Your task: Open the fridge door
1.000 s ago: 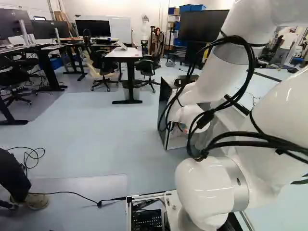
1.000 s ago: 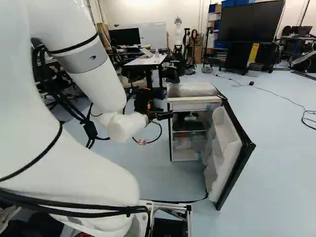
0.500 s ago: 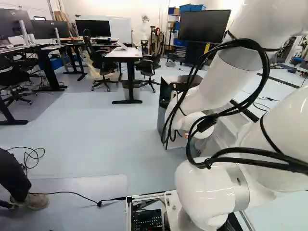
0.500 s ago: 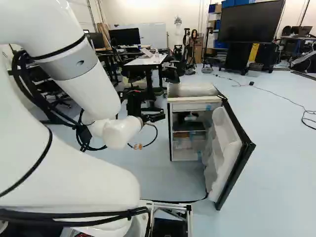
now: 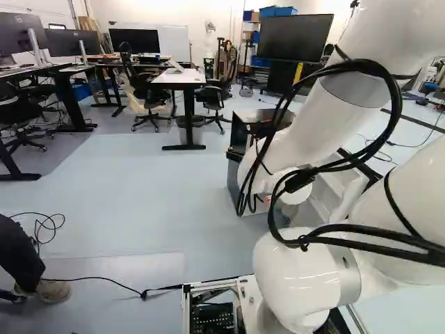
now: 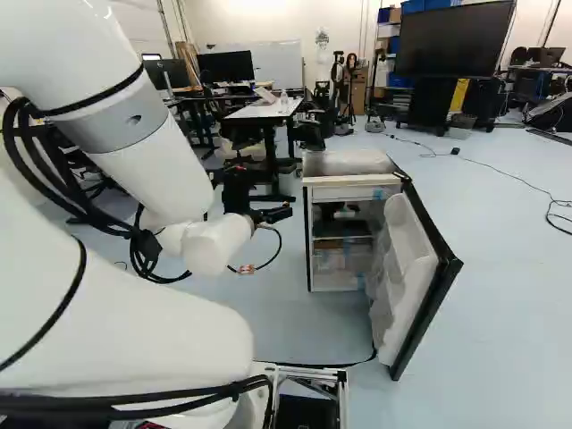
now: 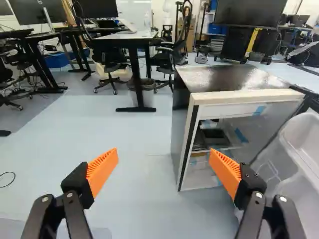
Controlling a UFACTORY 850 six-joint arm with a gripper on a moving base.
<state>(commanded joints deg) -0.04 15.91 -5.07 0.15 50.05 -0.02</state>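
The fridge, door open, stands ahead of the spread claw, apart.

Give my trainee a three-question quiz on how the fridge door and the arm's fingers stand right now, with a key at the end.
1. How does the fridge door stand? A: fully closed. B: swung open, its inner side showing. C: detached and lying on the floor.
2. Fill in the colour: the pads on the fingers are ____.
3. True or false: the fingers are closed together on the fridge door's edge.

Key: 1 B; 2 orange; 3 false, they stand apart with nothing gripped.
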